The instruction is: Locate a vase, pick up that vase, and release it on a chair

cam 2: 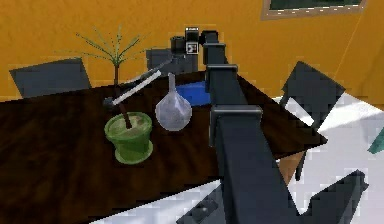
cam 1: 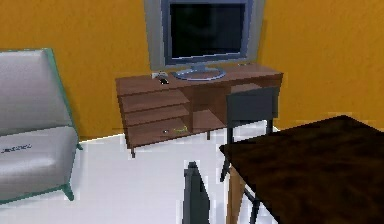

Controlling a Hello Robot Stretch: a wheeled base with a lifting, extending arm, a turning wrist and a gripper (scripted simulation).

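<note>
The table (cam 2: 60, 150) is carrying everything, with chairs (cam 2: 50, 75) ringing it. The arm (cam 2: 240, 140) is reaching across the table; swinging it sideways is likely risking a tipped plant (cam 2: 130, 138) or vase (cam 2: 172, 108), both standing mid-table. The gripper (cam 2: 118, 99) is pointing along the table's far half; I cannot tell whether it is holding anything.

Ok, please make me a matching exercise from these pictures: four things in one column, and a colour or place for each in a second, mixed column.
Things:
1. vase
2. plant pot
3. television
4. armchair

Colour or place:
A. grey, at the forward view's left
B. green, on the dark table
C. on the brown cabinet
D. clear glass, on the dark table

Pairs: 1-D, 2-B, 3-C, 4-A.
</note>
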